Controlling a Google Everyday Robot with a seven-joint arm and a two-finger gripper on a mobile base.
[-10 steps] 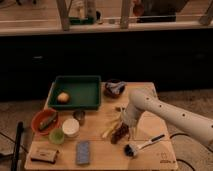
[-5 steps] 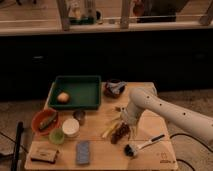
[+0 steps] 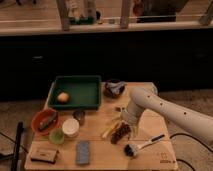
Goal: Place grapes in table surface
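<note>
The grapes point(image 3: 120, 133), a dark reddish-brown bumpy bunch, lie on the light tan wooden table surface point(image 3: 100, 162) right of the middle, towards the front. My gripper point(image 3: 123, 121) hangs at the end of the white arm point(image 3: 150, 102), directly over the far end of the grapes and very close to them. I cannot tell whether it touches them. A pale yellow stick-like item point(image 3: 109, 130) lies just left of the grapes.
A black-bristled brush with a white handle point(image 3: 142, 146) lies right of the grapes. On the table there are also a dark green tray point(image 3: 75, 85) holding an orange fruit point(image 3: 62, 97), a dark bowl point(image 3: 114, 89), a red bowl point(image 3: 46, 121), a white cup point(image 3: 70, 127), a small can point(image 3: 79, 117) and a blue sponge point(image 3: 83, 151).
</note>
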